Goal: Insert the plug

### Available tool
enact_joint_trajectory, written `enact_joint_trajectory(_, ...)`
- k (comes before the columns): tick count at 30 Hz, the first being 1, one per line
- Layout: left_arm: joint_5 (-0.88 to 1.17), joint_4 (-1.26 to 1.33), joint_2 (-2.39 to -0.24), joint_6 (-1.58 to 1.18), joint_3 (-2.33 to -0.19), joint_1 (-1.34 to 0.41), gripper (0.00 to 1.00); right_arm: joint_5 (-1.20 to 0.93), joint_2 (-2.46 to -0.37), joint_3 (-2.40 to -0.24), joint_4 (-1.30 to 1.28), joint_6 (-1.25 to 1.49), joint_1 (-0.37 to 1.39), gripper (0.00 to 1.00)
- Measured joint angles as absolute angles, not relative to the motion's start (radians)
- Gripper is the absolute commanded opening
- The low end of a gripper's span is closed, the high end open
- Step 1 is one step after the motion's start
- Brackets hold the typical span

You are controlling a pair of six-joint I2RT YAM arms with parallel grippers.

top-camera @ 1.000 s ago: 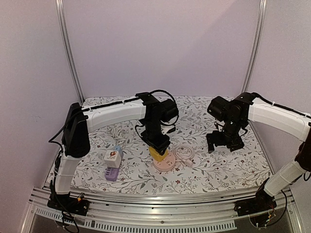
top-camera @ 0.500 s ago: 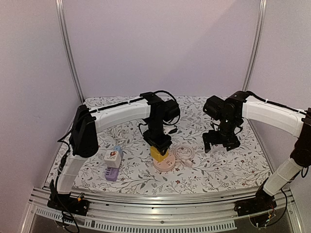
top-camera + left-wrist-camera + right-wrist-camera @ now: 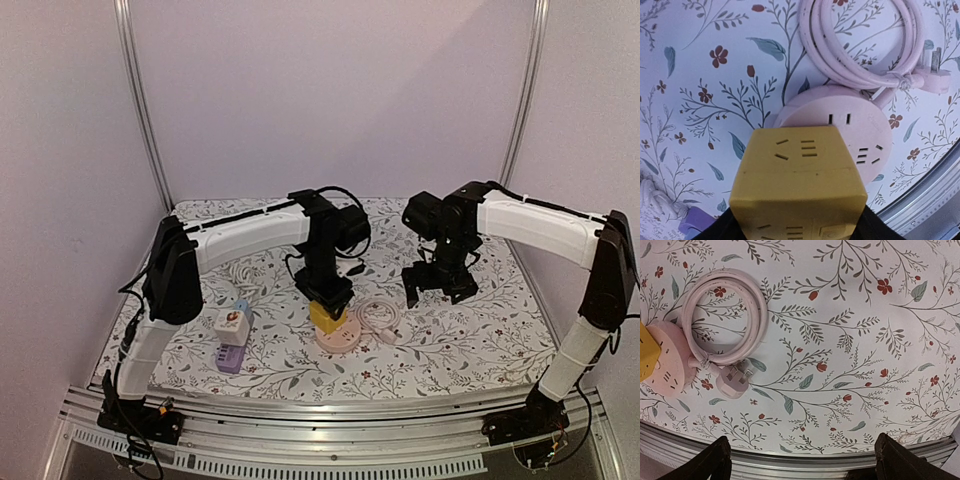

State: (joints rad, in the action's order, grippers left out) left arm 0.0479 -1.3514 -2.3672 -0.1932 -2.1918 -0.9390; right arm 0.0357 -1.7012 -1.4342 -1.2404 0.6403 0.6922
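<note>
Leftward swung the right gripper, jaws wide, while the left gripper clamped the yellow plug cube with the pink socket directly beneath it.

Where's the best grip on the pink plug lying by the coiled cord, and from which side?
Take the pink plug by its moulded body, jaws across its two side faces, coming straight down from above. It lies flat on the cloth just outside the coiled cord, prongs level, so both sides look free.
</note>
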Motion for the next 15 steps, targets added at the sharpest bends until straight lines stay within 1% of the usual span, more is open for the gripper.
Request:
enact_joint_trajectory(6,0.039,-1.324,-2.339,-0.222,-2.143,-0.939,0.00,0.027,-1.708,-1.437,-1.202,0.637,0.692,0.99)
enact_joint_trajectory(9,0.033,-1.311,-2.321,-0.256,-2.108,-0.939,0.00,0.020,-1.742,-1.488,-1.209,0.622,0.692,0.99)
enact_joint_trajectory(15,0.023,-1.248,-2.217,-0.331,-1.932,-0.924,0.00,-0.009,-1.830,-1.617,-1.210,0.582,0.692,0.99)
